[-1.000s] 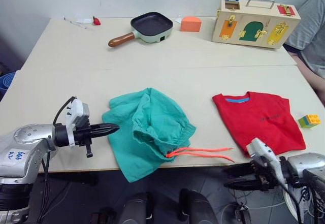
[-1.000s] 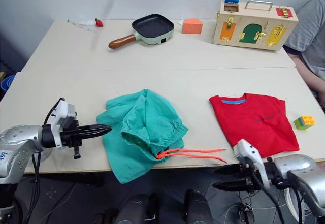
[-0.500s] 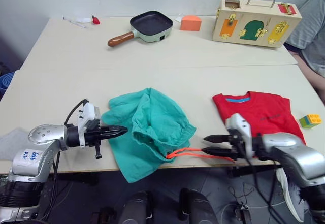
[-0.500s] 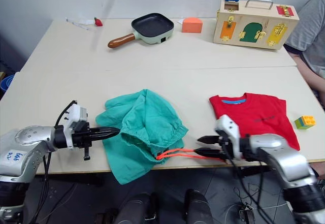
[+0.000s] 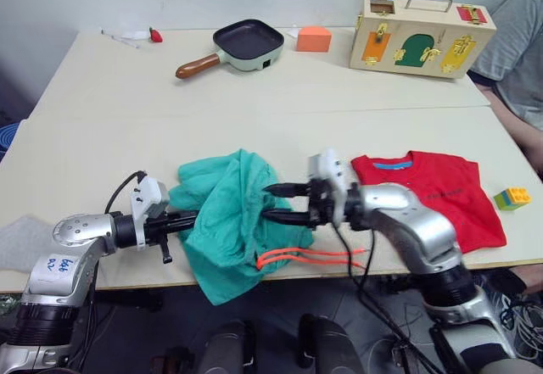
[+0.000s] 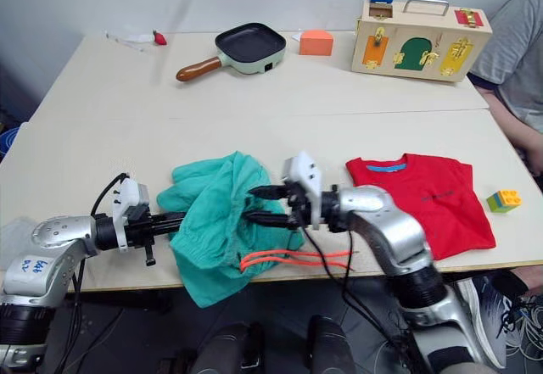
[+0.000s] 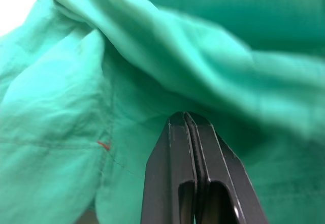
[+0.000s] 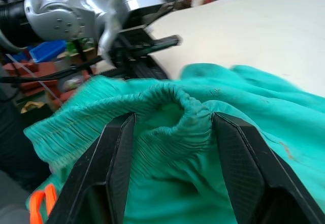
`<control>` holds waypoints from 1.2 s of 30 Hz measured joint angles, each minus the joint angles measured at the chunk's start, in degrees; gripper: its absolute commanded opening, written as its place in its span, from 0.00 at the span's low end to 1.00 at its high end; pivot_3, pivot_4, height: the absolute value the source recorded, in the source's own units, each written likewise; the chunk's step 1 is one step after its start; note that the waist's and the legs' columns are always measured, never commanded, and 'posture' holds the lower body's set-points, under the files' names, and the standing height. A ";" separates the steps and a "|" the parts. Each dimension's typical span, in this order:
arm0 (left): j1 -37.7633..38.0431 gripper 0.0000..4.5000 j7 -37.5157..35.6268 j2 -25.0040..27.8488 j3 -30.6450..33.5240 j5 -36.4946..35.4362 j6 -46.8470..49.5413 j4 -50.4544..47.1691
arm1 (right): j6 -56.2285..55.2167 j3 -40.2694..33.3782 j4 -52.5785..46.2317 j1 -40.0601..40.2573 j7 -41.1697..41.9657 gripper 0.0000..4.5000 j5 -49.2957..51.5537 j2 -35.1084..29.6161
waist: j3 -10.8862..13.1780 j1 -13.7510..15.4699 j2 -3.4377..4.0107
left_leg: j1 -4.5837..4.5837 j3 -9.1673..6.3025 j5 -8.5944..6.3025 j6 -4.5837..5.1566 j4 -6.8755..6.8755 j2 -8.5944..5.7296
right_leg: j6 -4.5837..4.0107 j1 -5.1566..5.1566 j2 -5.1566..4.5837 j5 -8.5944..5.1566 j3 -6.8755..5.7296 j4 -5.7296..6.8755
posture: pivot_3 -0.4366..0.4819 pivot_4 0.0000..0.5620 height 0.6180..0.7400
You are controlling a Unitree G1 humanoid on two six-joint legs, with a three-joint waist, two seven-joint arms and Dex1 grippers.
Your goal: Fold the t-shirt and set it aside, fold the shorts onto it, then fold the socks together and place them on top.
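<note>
The teal shorts point(image 5: 229, 221) lie bunched at the table's front edge, their orange drawstring point(image 5: 310, 258) trailing right. My right gripper point(image 5: 280, 203) is open, its two fingers on either side of the raised gathered waistband point(image 8: 177, 104). At the shorts' left edge my left gripper point(image 5: 192, 219) is shut, and in the left wrist view its tips point(image 7: 185, 115) press into the teal cloth with nothing between them. The red t-shirt point(image 5: 433, 196) lies flat and folded to the right. A light grey sock point(image 5: 17, 242) lies at the far left front edge.
At the back of the table stand a dark pan with a wooden handle point(image 5: 246, 43), an orange block point(image 5: 314, 39) and a wooden lock box point(image 5: 420, 35). A small toy brick point(image 5: 512, 198) sits right of the shirt. A person sits at the far right point(image 5: 517, 43).
My right arm has come up from below the front edge and swung left past the shirt to the shorts, open. My left gripper has pushed right into the shorts' edge.
</note>
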 measured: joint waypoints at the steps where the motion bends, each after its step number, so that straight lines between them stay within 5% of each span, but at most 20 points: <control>1: 0.11 0.00 0.04 0.11 1.10 -0.10 0.09 0.68 | -0.39 1.35 2.24 -0.61 -1.37 0.54 -1.62 2.26 | 0.00 -0.28 -0.01 | 0.00 0.02 0.01 0.01 0.02 -0.01 | 0.00 -0.01 0.00 0.00 -0.04 0.06 | 0.48 0.27 1.00; 9: -5.45 0.00 1.37 3.47 10.81 -3.99 3.05 4.48 | -11.21 4.50 16.50 -4.05 -8.16 0.54 -9.82 14.96 | -0.03 -1.27 -0.05 | 0.00 0.04 0.08 -0.04 0.03 -0.02 | 0.00 -0.10 0.09 0.00 -0.40 0.29 | 0.48 0.27 1.00; 15: -7.19 0.00 -0.02 2.63 11.80 -9.01 7.05 2.12 | -16.03 2.58 13.59 -4.86 1.09 0.54 -6.31 11.17 | -0.04 -1.11 -0.07 | 0.01 0.00 0.09 0.13 0.08 -0.22 | 0.00 -0.02 0.18 0.00 -0.45 0.32 | 0.48 0.27 1.00; 18: -7.19 0.00 -0.55 1.58 9.93 -10.80 8.77 -1.70 | -14.97 -1.29 11.81 -3.18 3.11 0.41 -4.36 6.41 | -0.05 -0.99 -0.10 | 0.01 -0.07 0.06 0.15 0.12 -0.27 | 0.00 0.07 0.07 0.00 -0.42 0.29 | 0.48 0.27 1.00; 24: -11.48 0.00 0.27 -4.84 2.66 -12.59 10.81 -7.86 | -15.36 -4.69 9.48 3.30 4.05 0.01 -6.10 -2.78 | -0.06 -0.94 -0.12 | 0.04 -0.07 0.11 0.06 0.14 -0.16 | 0.01 0.10 0.02 0.00 -0.44 0.28 | 0.48 0.27 1.00; 31: -11.27 0.00 3.62 -9.33 -13.54 -1.99 8.81 -7.15 | -22.40 -0.93 13.60 7.74 -0.24 0.01 -14.62 0.59 | -0.06 -1.66 -0.11 | 0.25 0.35 0.25 0.02 0.14 0.26 | 0.01 0.05 0.73 -0.01 -0.17 0.31 | 0.48 0.27 1.00; 36: -8.63 0.00 10.26 -9.80 -15.07 6.46 4.54 -1.57 | -25.47 0.99 16.34 7.58 -1.35 0.01 -18.18 1.39 | -0.05 -1.05 -0.11 | 0.21 0.34 0.18 -0.10 0.26 0.57 | -0.12 -0.01 0.72 -0.07 0.15 0.29 | 0.48 0.27 1.00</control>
